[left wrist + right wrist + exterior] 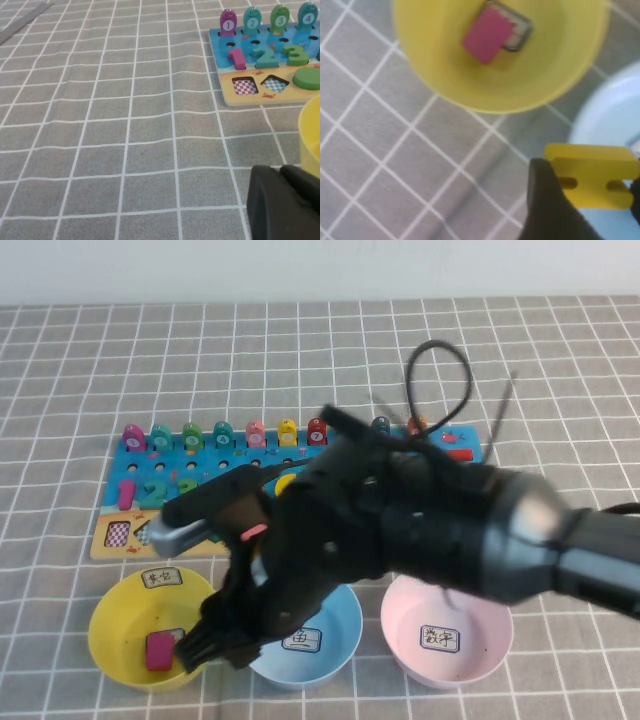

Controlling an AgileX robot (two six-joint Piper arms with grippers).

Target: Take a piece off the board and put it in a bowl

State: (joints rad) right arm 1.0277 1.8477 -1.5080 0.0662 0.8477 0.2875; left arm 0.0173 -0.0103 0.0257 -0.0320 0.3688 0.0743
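Your right gripper (pixel 587 187) is clamping the yellow equals-sign piece (pixel 592 175) between its dark fingers (pixel 547 200) — the right wrist view is showing the block held flat, its two slots facing the camera. In that view the piece is hanging over the rim of the light-blue bowl (pixel 610 110) and near the yellow bowl (pixel 500 75), though not over the yellow one's opening. Whether the block is touching the blue rim, you cannot tell.

From the high view, your right arm (pixel 420 530) is reaching across the table from the right, covering much of the board (pixel 140 480), and its gripper (pixel 215 640) is sitting low between the yellow bowl (pixel 120 625) and the light-blue bowl (pixel 335 640), close to the yellow one's near edge. The piece itself is hidden there under the arm.

The yellow bowl is already holding a pink block (pixel 487 35), which is lying partly on a small white label (pixel 517 32) at the bottom. The pink bowl (pixel 445 630) is standing to the right of the blue one.

Your left gripper (pixel 285 202) is showing only as a dark shape in its own wrist view, off the board's (pixel 265 65) left end near the yellow bowl's rim (pixel 310 135) — you cannot tell how it is set.
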